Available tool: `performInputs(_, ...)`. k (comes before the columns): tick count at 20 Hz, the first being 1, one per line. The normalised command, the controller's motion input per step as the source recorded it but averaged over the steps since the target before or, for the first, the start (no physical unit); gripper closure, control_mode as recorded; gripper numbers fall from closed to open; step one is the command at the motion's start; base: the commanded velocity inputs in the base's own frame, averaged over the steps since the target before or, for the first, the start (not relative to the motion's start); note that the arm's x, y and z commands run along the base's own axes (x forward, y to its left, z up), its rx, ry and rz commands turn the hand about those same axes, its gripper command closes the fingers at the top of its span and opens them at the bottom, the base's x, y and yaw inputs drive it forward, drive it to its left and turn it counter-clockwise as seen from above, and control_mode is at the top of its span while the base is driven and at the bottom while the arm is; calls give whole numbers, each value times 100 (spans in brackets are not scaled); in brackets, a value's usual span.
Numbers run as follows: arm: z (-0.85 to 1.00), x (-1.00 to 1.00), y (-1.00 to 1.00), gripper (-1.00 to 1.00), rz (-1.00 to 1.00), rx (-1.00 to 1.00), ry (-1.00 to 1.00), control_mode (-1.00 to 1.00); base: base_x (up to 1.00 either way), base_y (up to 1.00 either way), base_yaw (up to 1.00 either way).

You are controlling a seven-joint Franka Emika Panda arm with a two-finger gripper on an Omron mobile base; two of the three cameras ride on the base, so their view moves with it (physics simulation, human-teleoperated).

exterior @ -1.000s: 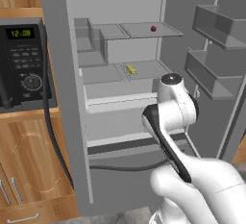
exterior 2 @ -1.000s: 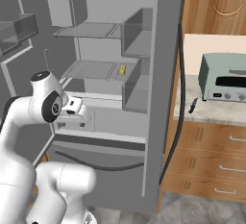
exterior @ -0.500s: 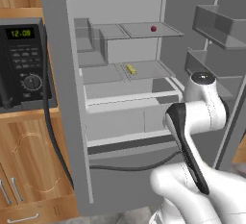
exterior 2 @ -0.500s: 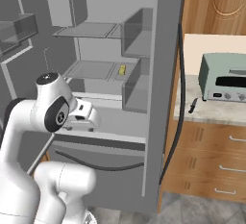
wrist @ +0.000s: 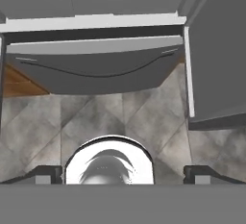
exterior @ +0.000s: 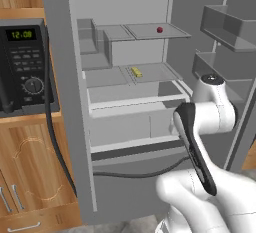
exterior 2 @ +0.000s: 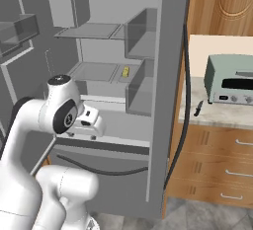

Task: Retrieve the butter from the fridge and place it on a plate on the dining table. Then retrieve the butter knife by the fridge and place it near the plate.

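Observation:
The grey fridge (exterior: 59,102) stands open in front of me. The butter (exterior: 136,71), a small yellow stick, lies on the middle shelf, and it also shows as the butter (exterior 2: 125,71) in the right base view. My gripper (wrist: 124,175) is open and points down at the floor in front of the fridge's bottom drawer (wrist: 96,69), well below the butter, with nothing between its fingers. The white hand (exterior 2: 90,122) hangs at the height of the lower drawers. The butter knife (exterior 2: 197,108) lies on the counter right of the fridge. The plate and the dining table are out of view.
A small red ball (exterior: 159,29) sits on the top shelf. A black microwave (exterior: 25,67) stands left of the fridge, a green-grey toaster oven (exterior 2: 232,78) to its right. The open door with bins (exterior: 225,27) hangs at the right.
The arm's upper joint has swung to the right in the left base view, toward the open door. The gripper has stayed open. The butter has not moved.

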Motion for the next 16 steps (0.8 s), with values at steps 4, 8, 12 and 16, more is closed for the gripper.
performInputs(4,-3,8,21,-100,0,9,15,-100,0,0,0)
performInputs(8,-6,4,13,-100,0,4,12,-100,0,0,0)
performInputs(12,-19,2,0,-100,0,0,5,-100,0,0,0)
performInputs(16,-32,0,0,-100,0,-2,3,-100,0,0,0)
